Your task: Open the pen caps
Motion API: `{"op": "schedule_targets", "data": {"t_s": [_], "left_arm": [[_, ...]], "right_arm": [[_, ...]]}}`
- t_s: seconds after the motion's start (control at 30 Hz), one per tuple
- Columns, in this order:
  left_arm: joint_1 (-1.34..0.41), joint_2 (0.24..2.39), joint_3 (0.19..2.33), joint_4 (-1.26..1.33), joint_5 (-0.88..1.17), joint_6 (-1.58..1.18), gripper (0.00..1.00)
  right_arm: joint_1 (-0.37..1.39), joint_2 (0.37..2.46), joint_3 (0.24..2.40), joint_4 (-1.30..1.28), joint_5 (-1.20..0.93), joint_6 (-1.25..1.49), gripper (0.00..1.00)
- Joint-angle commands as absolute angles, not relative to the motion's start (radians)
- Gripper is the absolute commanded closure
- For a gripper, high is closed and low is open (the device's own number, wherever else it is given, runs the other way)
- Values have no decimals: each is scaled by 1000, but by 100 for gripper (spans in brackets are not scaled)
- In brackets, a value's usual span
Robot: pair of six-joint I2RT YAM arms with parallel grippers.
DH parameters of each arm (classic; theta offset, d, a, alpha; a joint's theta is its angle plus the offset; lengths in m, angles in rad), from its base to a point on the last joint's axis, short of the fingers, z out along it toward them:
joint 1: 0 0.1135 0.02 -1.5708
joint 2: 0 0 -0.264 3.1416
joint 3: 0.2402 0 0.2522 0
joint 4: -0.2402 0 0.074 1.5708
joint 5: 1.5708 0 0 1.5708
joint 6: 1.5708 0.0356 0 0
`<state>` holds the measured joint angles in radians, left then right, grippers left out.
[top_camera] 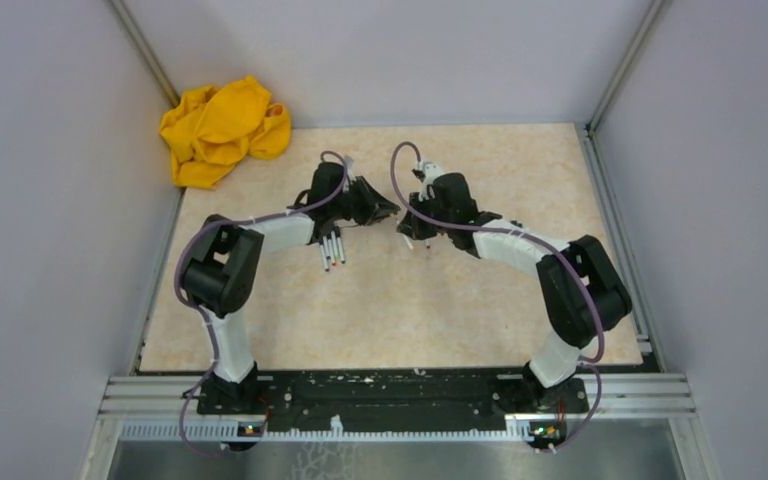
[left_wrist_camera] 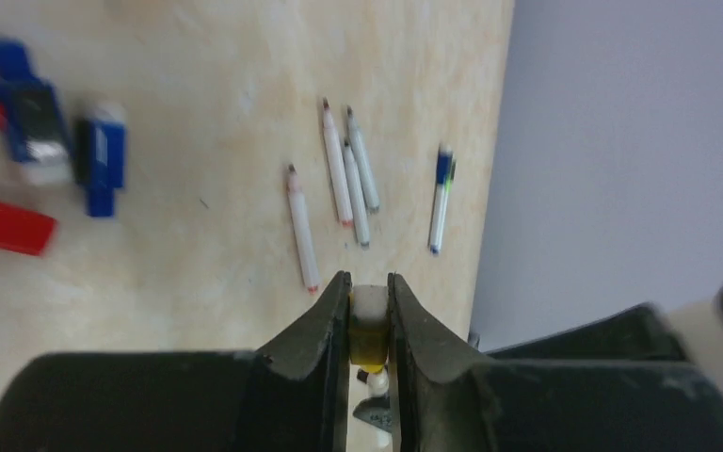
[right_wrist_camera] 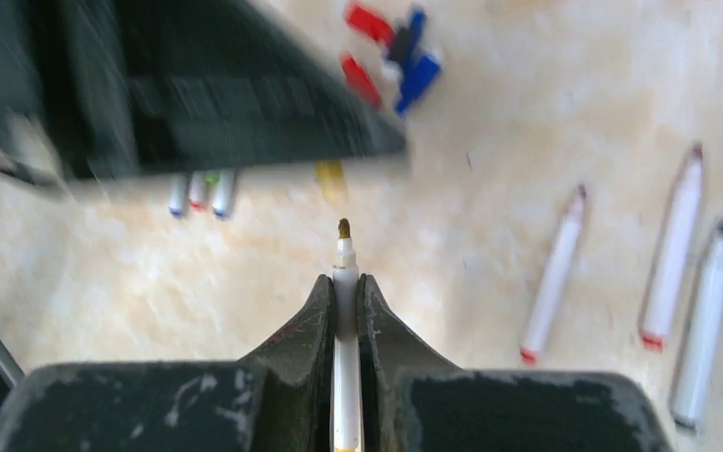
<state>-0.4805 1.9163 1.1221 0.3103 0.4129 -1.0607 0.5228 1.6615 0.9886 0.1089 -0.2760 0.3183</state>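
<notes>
Pen cap point(left_wrist_camera: 369, 341), yellowish, likely light, stiff, slick: L gripper point(left_wrist_camera: 368, 282) clamps it mid-body; R gripper point(right_wrist_camera: 345, 282) clamps 1 pen point(right_wrist_camera: 343, 250) just behind bare tip.

We find the cloth point(top_camera: 222, 130) bunched in the far left corner of the table point(top_camera: 410, 330). Over the table's middle, the left gripper point(top_camera: 390, 211) and right gripper point(top_camera: 406, 225) face each other, tips close. A pen cap point(left_wrist_camera: 369, 325) sits between the left fingers and a pen point(right_wrist_camera: 344, 301) between the right ones, its tip just short of that cap. Four loose pens point(left_wrist_camera: 336, 162) lie side by side below the left wrist. A fifth pen point(left_wrist_camera: 441, 202) lies between them and the table edge, and a heap of caps point(left_wrist_camera: 102, 160) lies on their other side.
</notes>
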Motion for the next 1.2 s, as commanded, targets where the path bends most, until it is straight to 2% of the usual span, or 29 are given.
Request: {"op": "schedule_targets", "data": {"t_s": [0.0, 0.27, 0.53, 0.7, 1.03, 1.17], "left_arm": [[-357, 1944, 1165, 332, 212, -1052, 100], [-347, 1962, 1198, 347, 238, -1039, 100], [-388, 1946, 1247, 160, 124, -843, 100], [-420, 1949, 1249, 93, 18, -776, 86], [-457, 1968, 1272, 45, -73, -725, 77], [-462, 1972, 1276, 39, -81, -720, 70]], "right_arm": [[522, 1603, 948, -73, -254, 301, 100], [540, 1591, 955, -86, -214, 285, 100], [516, 1606, 1054, -177, -47, 265, 100], [499, 1637, 1074, -193, 44, 248, 100], [482, 1711, 1110, -188, 119, 217, 100], [482, 1743, 1128, -185, 130, 206, 100]]}}
